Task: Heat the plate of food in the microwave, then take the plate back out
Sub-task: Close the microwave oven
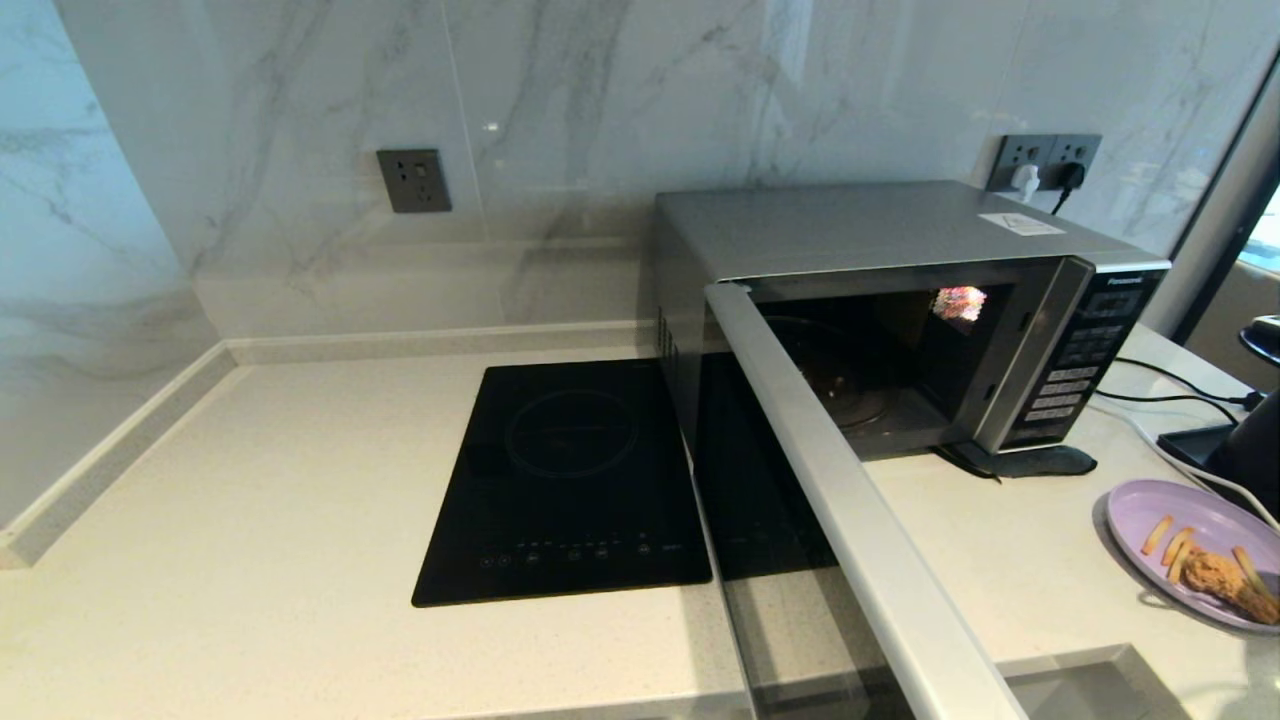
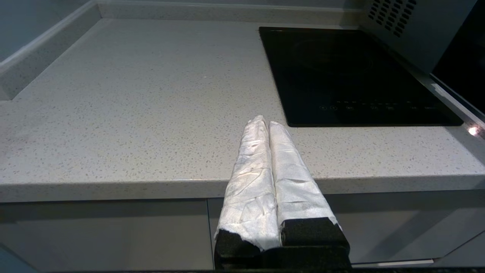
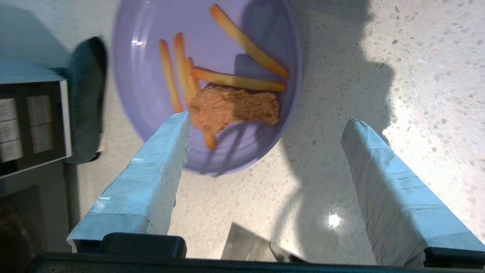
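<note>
Head view shows the microwave (image 1: pixel 900 300) on the counter (image 1: pixel 300 480), door swung open; the plate of food (image 1: pixel 1195 550) sits right of it. Right gripper (image 3: pixel 265 125) hangs above the plate, spread and empty. Left gripper (image 2: pixel 268 125), pressed together, idles at the counter's edge.

Even, soft light fills the head view; the marble wall (image 1: pixel 600 120) carries faint glare and a bright patch glows inside the microwave (image 1: pixel 900 300). The left wrist view is dimmer, with one glint beside the hob (image 2: pixel 356 76). In the right wrist view, hard shadows cross the sunlit counter (image 3: pixel 416 57), and the plate of food (image 3: pixel 204 79) is slightly blurred.
</note>
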`<state>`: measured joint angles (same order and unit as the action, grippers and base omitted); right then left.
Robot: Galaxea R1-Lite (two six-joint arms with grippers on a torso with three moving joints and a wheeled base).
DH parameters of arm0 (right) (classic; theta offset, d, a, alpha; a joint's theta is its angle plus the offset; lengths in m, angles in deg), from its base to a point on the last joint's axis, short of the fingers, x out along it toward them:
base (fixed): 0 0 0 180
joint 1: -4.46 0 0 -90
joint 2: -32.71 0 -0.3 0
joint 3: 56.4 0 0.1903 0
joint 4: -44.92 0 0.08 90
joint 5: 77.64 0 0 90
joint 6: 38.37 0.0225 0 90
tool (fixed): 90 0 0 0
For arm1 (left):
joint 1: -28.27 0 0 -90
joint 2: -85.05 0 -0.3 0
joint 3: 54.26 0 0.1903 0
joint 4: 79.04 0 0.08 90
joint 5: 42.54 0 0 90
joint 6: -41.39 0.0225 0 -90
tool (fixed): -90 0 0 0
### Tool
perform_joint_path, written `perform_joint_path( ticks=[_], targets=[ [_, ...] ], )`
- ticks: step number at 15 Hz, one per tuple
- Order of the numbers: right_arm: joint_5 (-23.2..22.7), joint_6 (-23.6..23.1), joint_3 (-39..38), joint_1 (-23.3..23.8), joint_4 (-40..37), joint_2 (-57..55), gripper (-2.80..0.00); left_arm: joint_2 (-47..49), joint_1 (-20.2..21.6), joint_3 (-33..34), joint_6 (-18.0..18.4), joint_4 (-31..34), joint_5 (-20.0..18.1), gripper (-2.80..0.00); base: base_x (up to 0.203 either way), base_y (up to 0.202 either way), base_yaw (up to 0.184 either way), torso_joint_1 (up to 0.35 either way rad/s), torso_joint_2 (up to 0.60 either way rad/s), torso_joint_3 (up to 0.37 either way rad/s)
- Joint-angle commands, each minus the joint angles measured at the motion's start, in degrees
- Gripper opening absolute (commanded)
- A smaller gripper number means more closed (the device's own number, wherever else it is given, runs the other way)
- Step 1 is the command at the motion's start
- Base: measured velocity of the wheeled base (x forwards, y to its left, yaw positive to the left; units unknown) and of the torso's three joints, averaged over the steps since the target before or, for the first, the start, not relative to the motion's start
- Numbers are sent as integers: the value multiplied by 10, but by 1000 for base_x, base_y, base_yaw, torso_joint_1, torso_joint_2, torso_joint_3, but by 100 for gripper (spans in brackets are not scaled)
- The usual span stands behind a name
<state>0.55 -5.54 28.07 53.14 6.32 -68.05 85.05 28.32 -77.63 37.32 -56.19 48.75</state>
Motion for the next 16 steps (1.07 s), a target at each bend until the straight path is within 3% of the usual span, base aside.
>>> perform_joint_path(
  ticks=[1, 5, 16],
  targets=[
    [-1, 2, -3, -1, -14, 81, 0, 1, 0, 0, -1, 0, 0, -280, 0, 0, 0, 0, 0, 0],
    [-1, -14, 0, -21, -39, 175, 0, 1, 0, 0, -1, 0, 0, -280, 0, 0, 0, 0, 0, 0],
    [15, -9, 109, -196, -208, 286, 0, 1, 0, 0, -1, 0, 0, -280, 0, 0, 0, 0, 0, 0]
  ],
)
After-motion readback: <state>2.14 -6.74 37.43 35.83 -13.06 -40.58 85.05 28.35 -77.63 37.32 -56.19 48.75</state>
